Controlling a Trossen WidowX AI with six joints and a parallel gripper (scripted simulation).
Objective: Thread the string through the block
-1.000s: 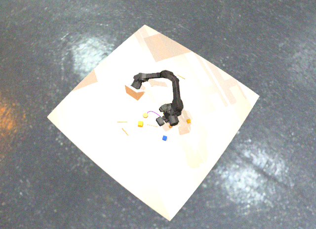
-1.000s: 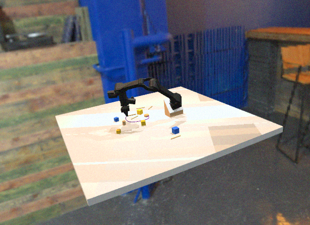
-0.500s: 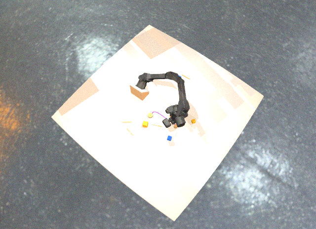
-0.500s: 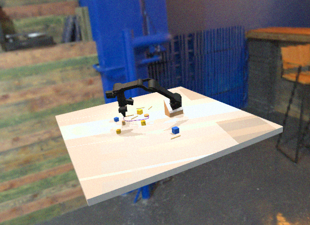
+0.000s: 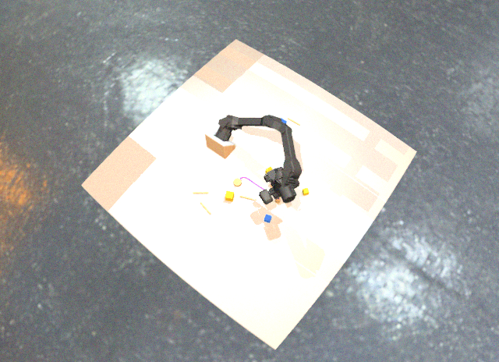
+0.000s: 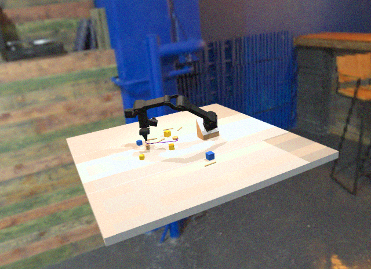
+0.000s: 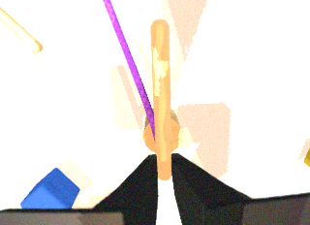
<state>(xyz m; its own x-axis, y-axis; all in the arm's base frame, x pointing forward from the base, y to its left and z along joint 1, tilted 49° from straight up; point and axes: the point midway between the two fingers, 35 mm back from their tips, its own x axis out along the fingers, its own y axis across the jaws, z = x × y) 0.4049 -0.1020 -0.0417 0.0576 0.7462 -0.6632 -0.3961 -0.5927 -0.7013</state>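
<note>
My gripper (image 6: 146, 140) (image 7: 164, 161) is shut on the near end of a wooden stick (image 6: 152, 138) (image 7: 161, 80). The stick points away from the fingers, a little above the table. The purple string (image 5: 253, 182) (image 6: 163, 142) (image 7: 127, 55) runs from the round wooden button (image 5: 237, 182) (image 6: 175, 138) to the fingers, passing behind the stick in the wrist view. A brown wooden block (image 5: 219, 146) (image 6: 211, 136) with a pale sloping top stands beside the arm's base. No hole can be made out. The fingertips are hidden in the top view.
A small brown cylinder (image 5: 277, 200) (image 6: 147, 146) (image 7: 173, 138) stands below the fingers. A blue cube (image 5: 267, 218) (image 6: 139, 142) (image 7: 52, 190) and yellow cubes (image 5: 229, 196) (image 6: 171, 146) are nearby. Loose sticks (image 5: 246, 198) (image 6: 161, 140) (image 7: 19, 30) lie around. Another blue cube (image 6: 210, 155) is near the base.
</note>
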